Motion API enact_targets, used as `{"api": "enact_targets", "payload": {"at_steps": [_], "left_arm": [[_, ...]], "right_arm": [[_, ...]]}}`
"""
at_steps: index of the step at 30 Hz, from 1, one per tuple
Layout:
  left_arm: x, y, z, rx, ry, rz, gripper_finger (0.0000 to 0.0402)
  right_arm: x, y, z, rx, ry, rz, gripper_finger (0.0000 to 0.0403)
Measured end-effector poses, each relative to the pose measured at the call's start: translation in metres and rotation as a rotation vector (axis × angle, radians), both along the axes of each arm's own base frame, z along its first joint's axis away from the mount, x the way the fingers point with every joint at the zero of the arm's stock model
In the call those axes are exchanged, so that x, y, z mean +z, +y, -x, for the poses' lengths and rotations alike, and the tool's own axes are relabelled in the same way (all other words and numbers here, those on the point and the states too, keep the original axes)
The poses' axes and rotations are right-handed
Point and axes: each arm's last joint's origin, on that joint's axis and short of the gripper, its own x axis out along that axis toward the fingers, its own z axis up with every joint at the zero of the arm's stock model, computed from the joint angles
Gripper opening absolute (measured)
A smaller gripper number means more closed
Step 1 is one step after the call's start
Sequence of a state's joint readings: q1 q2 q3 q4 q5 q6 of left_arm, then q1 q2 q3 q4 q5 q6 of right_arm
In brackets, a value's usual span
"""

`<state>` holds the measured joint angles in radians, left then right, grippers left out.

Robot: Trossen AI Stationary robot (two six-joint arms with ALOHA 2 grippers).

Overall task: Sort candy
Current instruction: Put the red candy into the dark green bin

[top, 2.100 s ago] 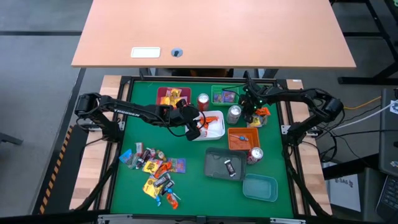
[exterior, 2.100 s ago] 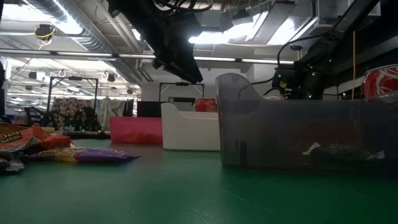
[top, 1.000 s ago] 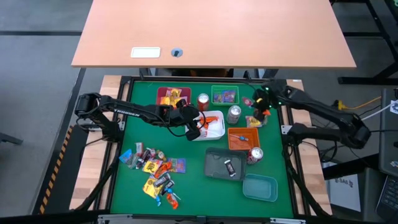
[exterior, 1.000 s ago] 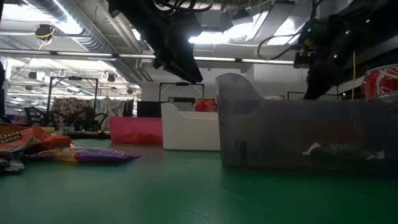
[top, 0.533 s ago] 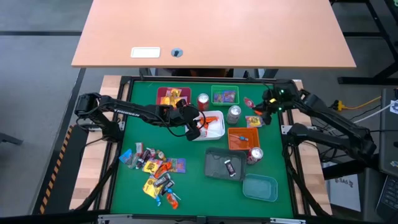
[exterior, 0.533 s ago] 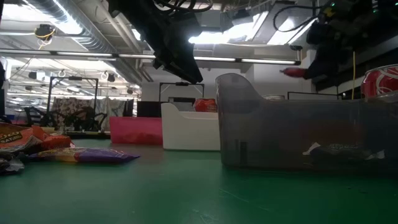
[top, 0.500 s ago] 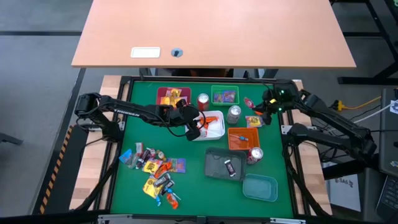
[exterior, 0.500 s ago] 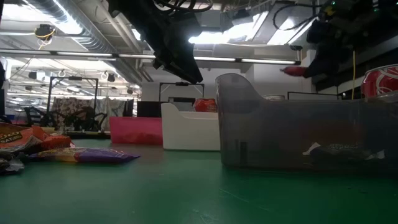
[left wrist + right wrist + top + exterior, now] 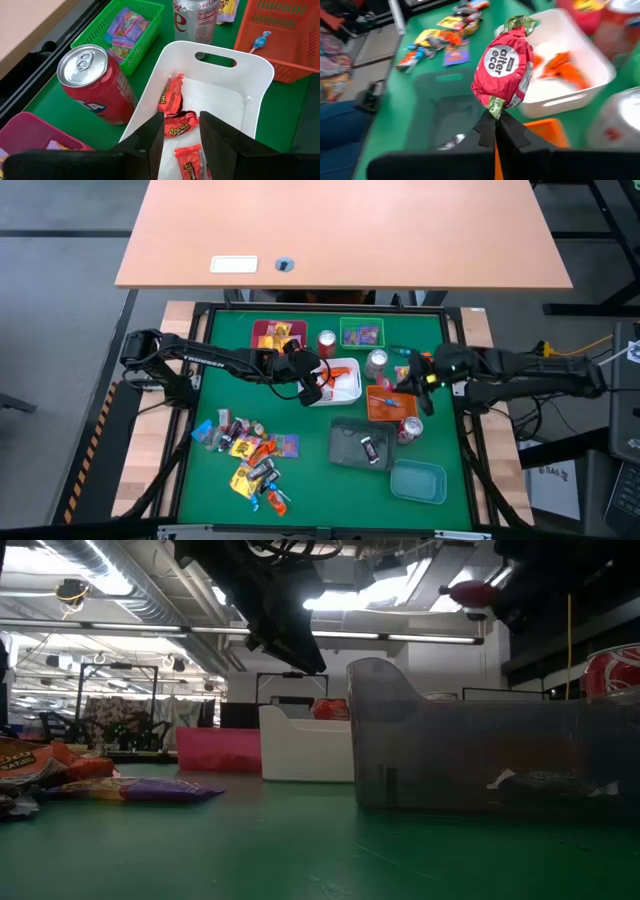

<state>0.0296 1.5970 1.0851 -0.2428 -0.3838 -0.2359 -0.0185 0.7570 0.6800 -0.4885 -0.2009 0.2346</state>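
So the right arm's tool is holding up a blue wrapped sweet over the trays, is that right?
Not quite: the sweet is red, not blue. The right wrist view shows the right tool shut on the twisted end of a round red foil-wrapped sweet, held above the grey, white and orange plastic trays.

Grey tray (image 9: 480, 755) cut off rightward.
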Motion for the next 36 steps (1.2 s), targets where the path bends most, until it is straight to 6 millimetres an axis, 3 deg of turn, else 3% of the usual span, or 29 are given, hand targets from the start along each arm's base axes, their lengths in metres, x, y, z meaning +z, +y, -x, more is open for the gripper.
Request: {"api": "enact_targets", "payload": {"at_steps": [9,15,27,36], "left_arm": [[0.000,0.000,0.000,0.000,0.003,0.000,0.0114],[0.000,0.000,0.000,0.000,0.003,0.000,0.0114],[0.000,0.000,0.000,-0.001,0.003,-0.001,0.0114],[0.000,0.000,0.000,-0.002,0.004,-0.001,0.0114]], "right_arm": [[0.003,0.058,0.009,0.171,0.045,-0.217,0.0000],[0.000,0.090,0.021,0.166,0.114,-0.290,0.0000],[-0.037,0.149,0.028,0.179,0.460,-0.370,0.0000],[-0.060,0.167,0.026,0.206,0.683,-0.382,0.0001]]}}
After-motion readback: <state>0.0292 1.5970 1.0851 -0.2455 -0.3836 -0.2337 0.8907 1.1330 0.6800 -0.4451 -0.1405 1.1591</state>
